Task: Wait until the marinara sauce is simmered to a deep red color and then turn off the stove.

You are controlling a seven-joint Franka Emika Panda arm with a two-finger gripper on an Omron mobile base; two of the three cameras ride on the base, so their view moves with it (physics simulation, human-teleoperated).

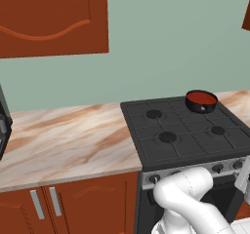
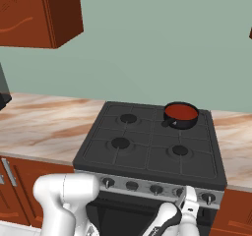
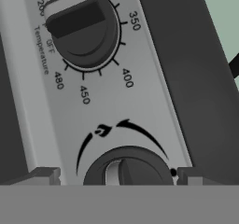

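The marinara sauce (image 1: 201, 98) (image 2: 180, 112) is a flat deep red disc in a small black pan (image 1: 199, 107) (image 2: 181, 123) on the back right burner of the stove (image 1: 185, 130) (image 2: 147, 149). My gripper (image 3: 116, 175) (image 2: 190, 199) is low at the silver front strip, toward its right end. Its fingers (image 3: 44, 175) stand open on either side of a dark round burner knob (image 3: 128, 167), which has a flame mark above it. The right finger is close to the knob's edge; the left one is a little apart from it.
An oven temperature knob (image 3: 84, 27) with numbers sits beyond the burner knob. Marble counter (image 1: 68, 140) (image 2: 39, 124) lies left of the stove, with red-brown cabinets (image 1: 73, 204) below it and wall cabinets (image 1: 49, 18) above. More knobs (image 2: 132, 185) line the strip.
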